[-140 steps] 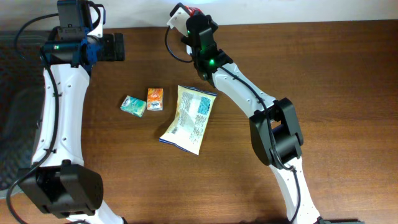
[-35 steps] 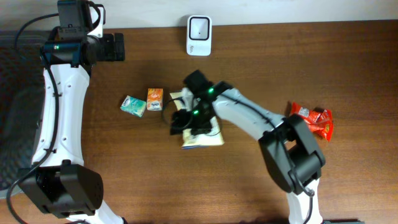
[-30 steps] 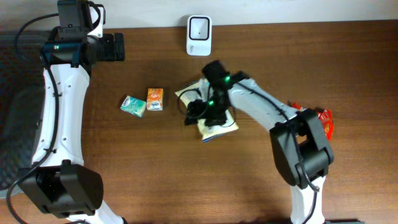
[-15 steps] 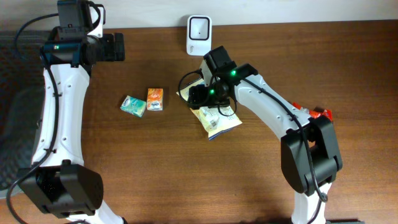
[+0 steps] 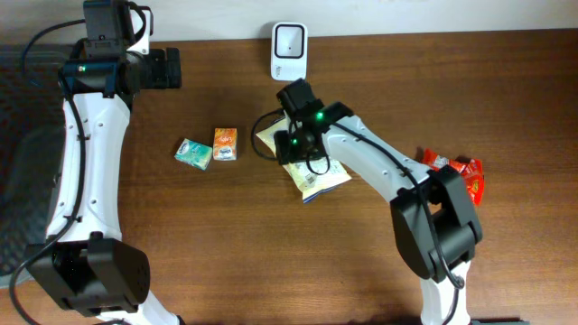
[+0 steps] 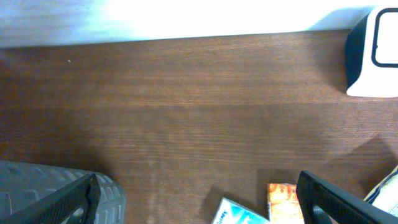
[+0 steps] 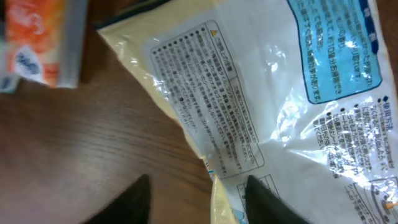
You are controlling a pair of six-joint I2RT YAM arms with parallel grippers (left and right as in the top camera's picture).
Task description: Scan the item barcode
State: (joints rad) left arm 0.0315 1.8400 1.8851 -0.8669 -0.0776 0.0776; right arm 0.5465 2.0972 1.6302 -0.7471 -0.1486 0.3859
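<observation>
Overhead, scanner (image 5: 289, 41), red packet (image 5: 462, 171), right wrist, snack bag (image 7: 249, 93) print.

Two boxes — teal box (image 5: 193, 153), orange box (image 5: 225, 143); one scanner (image 5: 289, 41), pale bag (image 5: 321, 179), red packet (image 5: 456, 170).

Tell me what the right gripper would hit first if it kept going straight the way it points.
The snack bag: the right gripper points straight at it, with the bag's edge lying between the spread jaws. Depth is unclear; it may already touch.

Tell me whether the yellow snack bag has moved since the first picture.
Yes. The snack bag has shifted right, its lower end now farther from the orange box, which stayed put.
</observation>
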